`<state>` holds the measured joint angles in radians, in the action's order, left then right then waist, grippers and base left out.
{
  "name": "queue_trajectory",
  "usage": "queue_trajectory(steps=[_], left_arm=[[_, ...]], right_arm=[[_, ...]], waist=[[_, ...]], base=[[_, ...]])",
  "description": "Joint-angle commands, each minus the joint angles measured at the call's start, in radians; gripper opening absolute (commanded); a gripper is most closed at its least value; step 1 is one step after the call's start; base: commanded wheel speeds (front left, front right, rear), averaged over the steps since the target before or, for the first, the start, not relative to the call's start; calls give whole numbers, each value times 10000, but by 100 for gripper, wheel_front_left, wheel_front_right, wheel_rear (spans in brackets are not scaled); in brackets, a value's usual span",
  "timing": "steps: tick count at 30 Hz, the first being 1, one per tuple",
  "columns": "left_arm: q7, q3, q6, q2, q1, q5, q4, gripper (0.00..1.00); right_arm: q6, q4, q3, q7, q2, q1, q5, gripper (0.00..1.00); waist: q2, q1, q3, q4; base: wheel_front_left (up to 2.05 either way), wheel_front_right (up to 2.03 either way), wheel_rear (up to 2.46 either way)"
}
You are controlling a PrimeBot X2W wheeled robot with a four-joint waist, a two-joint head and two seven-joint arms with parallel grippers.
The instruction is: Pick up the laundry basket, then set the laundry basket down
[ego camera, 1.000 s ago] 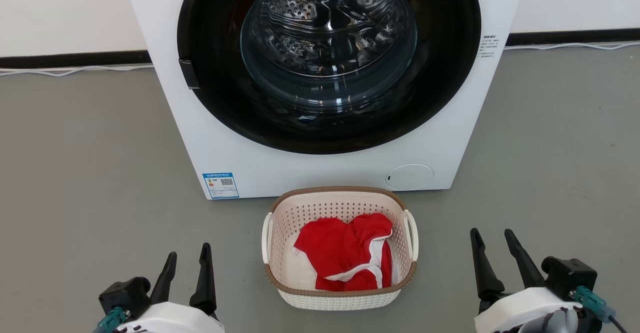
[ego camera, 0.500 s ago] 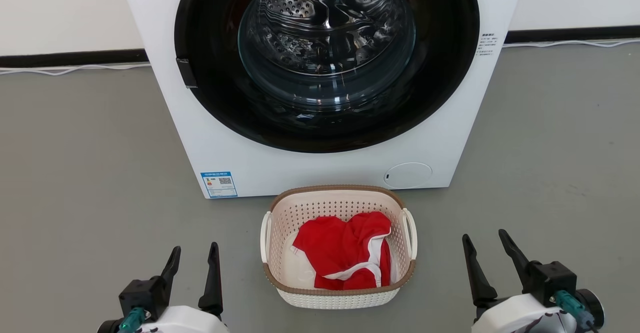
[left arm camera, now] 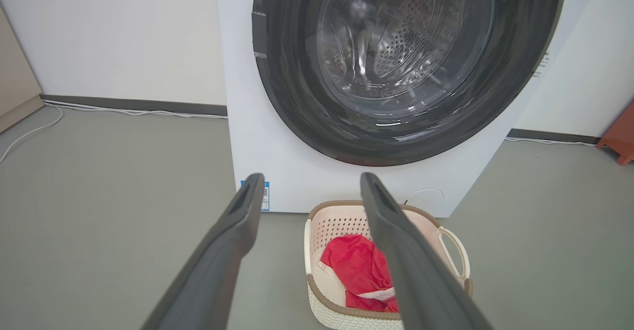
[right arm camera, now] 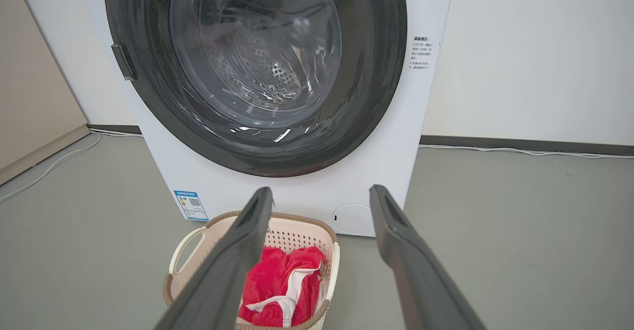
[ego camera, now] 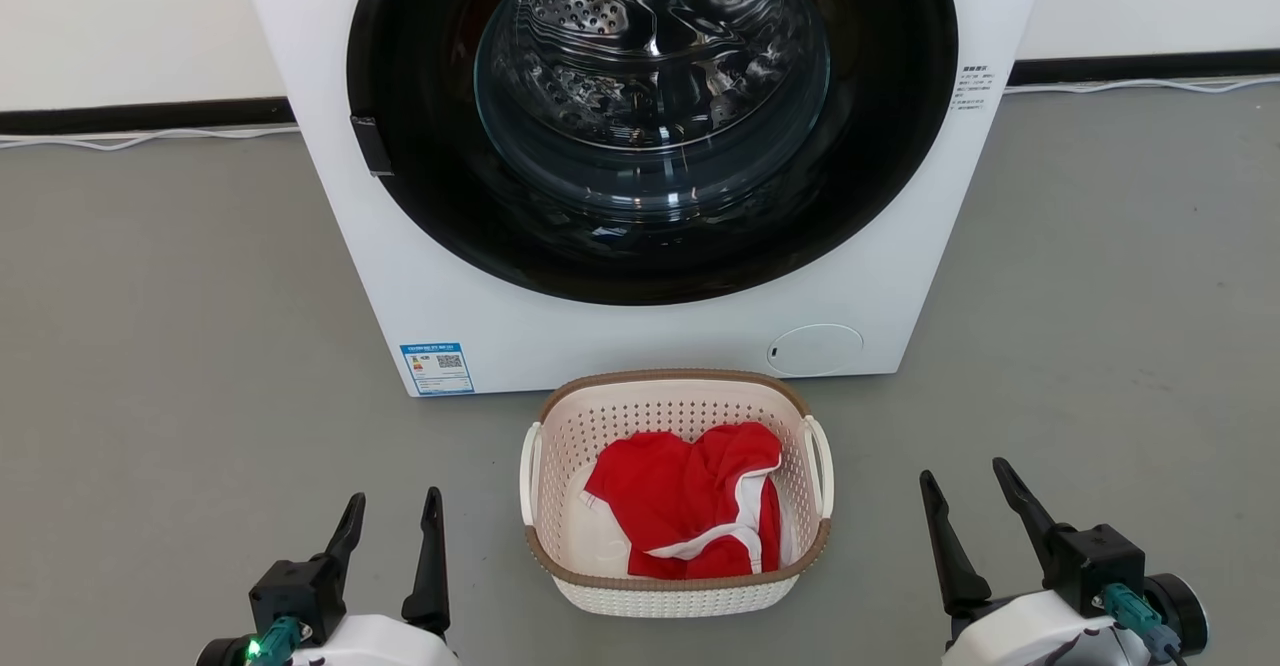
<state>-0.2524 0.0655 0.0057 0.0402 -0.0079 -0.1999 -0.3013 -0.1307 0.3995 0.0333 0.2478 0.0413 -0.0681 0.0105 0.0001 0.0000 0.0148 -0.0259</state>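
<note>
The basket (ego camera: 680, 598) stands upright on the floor (ego camera: 200, 346), mouth up, just in front of the washer (ego camera: 640, 341) and centred under its door. It is right up against the washer, with no strip of floor showing between. A red garment (ego camera: 680, 506) lies crumpled inside.

The basket has kept its place against the washer over the last second. The head view has slid a little, which is the camera and not the things. Allowing for that, both sets of jaws have only turned a little in place. The left jaws are at the lower left and the right jaws at the lower right, both still well apart from the basket. Both are released, spread wide and gripping nothing. I judge this the approach stage, with the lift not yet begun.

The two loop handles (ego camera: 527, 476) sit on the basket's left and right sides. The handle-to-handle line therefore runs across the robot's front, parallel to the washer's face. The head view foreshortens the basket, so I cannot tell whether that line or the front-to-back one is the long axis. One handle faces each set of jaws, which probably suits a two-sided pick.
</note>
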Motion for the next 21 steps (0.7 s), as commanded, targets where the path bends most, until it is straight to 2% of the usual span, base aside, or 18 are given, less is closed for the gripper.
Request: queue_trajectory(steps=[1, 21], left_arm=[[-93, -275, 80, 100, -364, 60, 177, 100], [-93, -210, 61, 100, -693, 89, 159, 100]], right_arm=[[0, -213, -207, 139, 89, -499, 65, 100], [0, -245, -239, 139, 89, -810, -53, 100]], waist=[[-1, 0, 5, -1], [-1, 0, 624, -22]], base=[[0, 0, 0], [0, 0, 0]])
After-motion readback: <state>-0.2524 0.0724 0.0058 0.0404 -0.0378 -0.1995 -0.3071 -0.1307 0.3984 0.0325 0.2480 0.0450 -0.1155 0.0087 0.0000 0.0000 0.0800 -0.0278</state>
